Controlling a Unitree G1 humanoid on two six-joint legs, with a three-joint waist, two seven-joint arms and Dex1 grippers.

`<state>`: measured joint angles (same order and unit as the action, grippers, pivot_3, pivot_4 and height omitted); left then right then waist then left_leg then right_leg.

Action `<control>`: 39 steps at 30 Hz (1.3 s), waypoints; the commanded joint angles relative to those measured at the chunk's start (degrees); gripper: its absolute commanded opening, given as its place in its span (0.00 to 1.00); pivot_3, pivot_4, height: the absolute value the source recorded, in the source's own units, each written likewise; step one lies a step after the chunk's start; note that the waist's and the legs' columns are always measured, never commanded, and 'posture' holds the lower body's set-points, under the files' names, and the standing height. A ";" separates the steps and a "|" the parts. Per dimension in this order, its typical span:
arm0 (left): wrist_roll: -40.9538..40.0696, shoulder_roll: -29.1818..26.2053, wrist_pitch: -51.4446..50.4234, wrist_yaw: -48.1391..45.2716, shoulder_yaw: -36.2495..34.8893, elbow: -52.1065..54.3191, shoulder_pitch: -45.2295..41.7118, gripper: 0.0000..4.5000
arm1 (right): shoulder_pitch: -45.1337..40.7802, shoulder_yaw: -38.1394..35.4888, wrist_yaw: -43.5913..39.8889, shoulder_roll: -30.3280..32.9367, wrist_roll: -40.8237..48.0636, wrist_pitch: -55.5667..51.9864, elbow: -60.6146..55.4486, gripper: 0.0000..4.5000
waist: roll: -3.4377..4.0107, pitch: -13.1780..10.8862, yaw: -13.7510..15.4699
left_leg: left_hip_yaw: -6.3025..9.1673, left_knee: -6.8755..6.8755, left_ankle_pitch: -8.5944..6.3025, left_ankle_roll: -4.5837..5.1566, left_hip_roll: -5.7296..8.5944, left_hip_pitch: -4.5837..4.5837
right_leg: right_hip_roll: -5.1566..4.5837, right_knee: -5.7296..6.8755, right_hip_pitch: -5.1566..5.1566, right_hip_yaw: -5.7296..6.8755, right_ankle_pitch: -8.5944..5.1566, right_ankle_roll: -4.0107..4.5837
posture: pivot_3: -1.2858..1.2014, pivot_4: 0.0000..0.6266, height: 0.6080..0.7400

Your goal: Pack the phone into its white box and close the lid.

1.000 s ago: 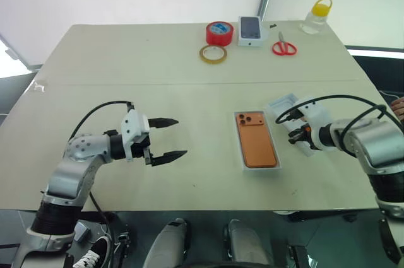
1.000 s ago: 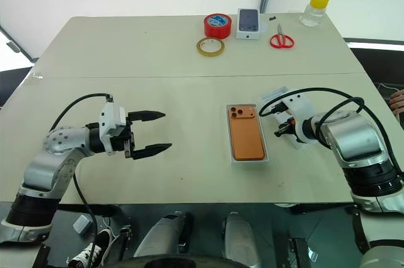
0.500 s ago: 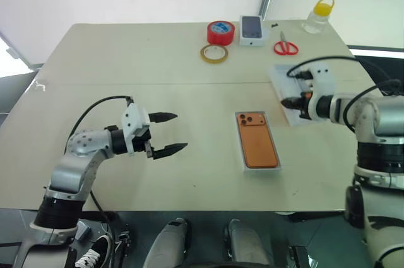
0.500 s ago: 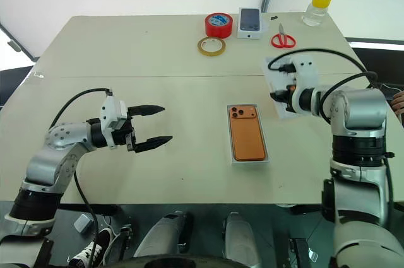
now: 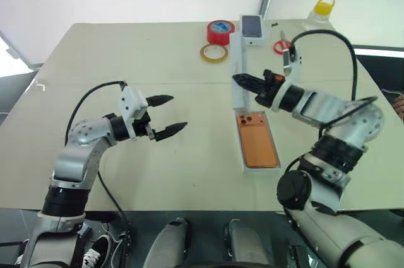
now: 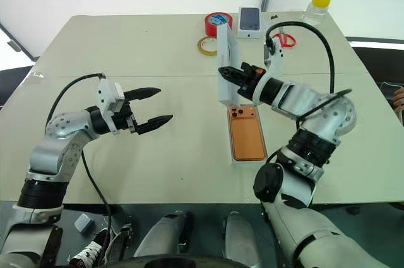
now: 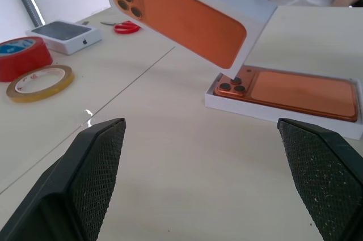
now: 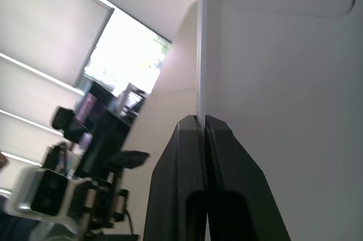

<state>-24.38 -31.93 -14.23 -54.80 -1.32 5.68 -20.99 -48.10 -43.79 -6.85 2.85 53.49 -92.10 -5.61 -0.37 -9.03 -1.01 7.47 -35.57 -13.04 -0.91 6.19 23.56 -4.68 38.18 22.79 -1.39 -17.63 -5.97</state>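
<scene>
The orange phone (image 5: 257,142) lies back up inside the shallow white box (image 5: 261,169) on the table, right of centre. My right gripper (image 5: 238,80) is shut on the edge of the box's white lid (image 5: 237,69). The lid stands on edge in the air over the far end of the box, and its top face carries an orange phone picture (image 7: 187,20). In the right wrist view the fingers (image 8: 190,156) pinch the thin lid wall (image 8: 283,82). My left gripper (image 5: 178,112) hovers open and empty above the table, well left of the box.
Along the far edge stand a red tape roll (image 5: 219,32), a yellow tape ring (image 5: 214,53), a small white carton with a phone picture (image 5: 251,29), red scissors (image 5: 281,46) and a yellow-capped bottle (image 5: 317,16). A seam crosses the table between them and the box.
My right gripper lifted the lid off the table at the right, swung it left over the box's far end and rolled it onto its edge. The left gripper crept slightly forward and up.
</scene>
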 commanded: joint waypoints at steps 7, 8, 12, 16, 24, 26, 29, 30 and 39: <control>-0.99 1.54 -0.64 1.80 -0.42 3.02 0.59 1.00 | 14.77 13.18 27.75 3.17 44.89 7.85 -6.36 0.01 | 0.04 -0.02 -0.34 | -0.02 0.02 0.02 0.00 -0.02 -0.01 | 0.01 0.06 0.04 -0.04 0.01 0.01 | 0.52 0.24 1.00; -0.98 1.74 -0.72 1.93 -0.29 3.12 0.52 1.00 | 17.36 17.28 30.07 6.45 50.58 10.89 -6.92 0.01 | 0.05 -0.02 -0.37 | -0.02 0.02 0.02 0.00 -0.02 -0.01 | 0.01 0.04 0.03 -0.04 0.00 0.01 | 0.52 0.24 1.00; -1.30 2.60 -1.67 2.49 0.08 3.81 0.56 1.00 | 25.24 28.39 31.85 16.74 59.48 19.11 -9.90 0.01 | 0.04 -0.02 -0.23 | -0.03 -0.02 0.01 0.04 -0.01 -0.01 | -0.01 -0.04 -0.05 -0.02 0.00 0.00 | 0.52 0.24 1.00; -0.85 2.83 -1.86 2.06 1.08 5.74 2.55 0.95 | 29.53 33.23 28.85 20.94 59.51 24.79 -12.49 0.00 | 0.03 -0.02 -0.66 | -0.02 -0.02 0.01 0.05 -0.05 -0.03 | 0.05 -0.03 -0.09 0.00 0.00 0.00 | 0.52 0.24 1.00; -2.81 3.71 -4.79 2.19 1.60 7.48 4.28 0.13 | 29.76 37.51 29.92 22.26 59.51 33.22 -14.22 0.00 | 0.02 -0.03 -0.90 | 0.00 -0.03 0.01 0.05 -0.06 -0.07 | 0.05 -0.05 -0.14 0.01 0.00 0.00 | 0.52 0.24 1.00; -1.53 4.26 -3.70 2.66 2.70 7.42 4.63 0.01 | 30.05 37.98 30.80 21.32 59.51 34.39 -13.92 0.00 | 0.02 -0.03 -0.83 | 0.00 -0.03 0.00 0.05 -0.05 -0.07 | 0.04 -0.06 -0.14 0.01 0.00 0.00 | 0.52 0.24 1.00; 1.49 5.89 -2.03 4.06 5.38 5.91 4.73 0.01 | 31.66 39.47 31.60 22.15 59.51 34.06 -13.20 0.00 | 0.01 -0.03 -0.64 | 0.00 -0.02 0.00 0.05 -0.04 -0.07 | 0.04 -0.07 -0.14 0.00 0.00 0.00 | 0.52 0.24 1.00; 3.09 6.40 -0.99 4.52 6.35 4.64 4.60 0.01 | 31.98 39.93 32.62 23.03 59.51 33.84 -12.48 0.00 | 0.01 -0.03 -0.40 | 0.00 -0.02 0.00 0.05 -0.05 -0.07 | 0.04 -0.08 -0.15 0.01 0.00 0.00 | 0.52 0.24 1.00; 7.32 13.45 3.19 4.48 12.00 -6.36 1.16 0.01 | 29.50 37.77 34.22 23.10 59.51 34.82 -8.64 0.00 | -0.02 -0.03 0.25 | -0.02 -0.05 -0.02 0.09 -0.03 -0.07 | 0.03 -0.13 -0.20 0.01 -0.01 0.00 | 0.52 0.24 1.00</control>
<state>-17.68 -19.73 -12.83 -50.39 9.62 0.12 -18.75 -17.69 -4.32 27.13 25.88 112.55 -57.62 -14.45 -0.38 -9.06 -0.76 7.45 -35.63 -13.06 -0.81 6.16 23.49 -4.66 38.05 22.58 -1.38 -17.63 -5.97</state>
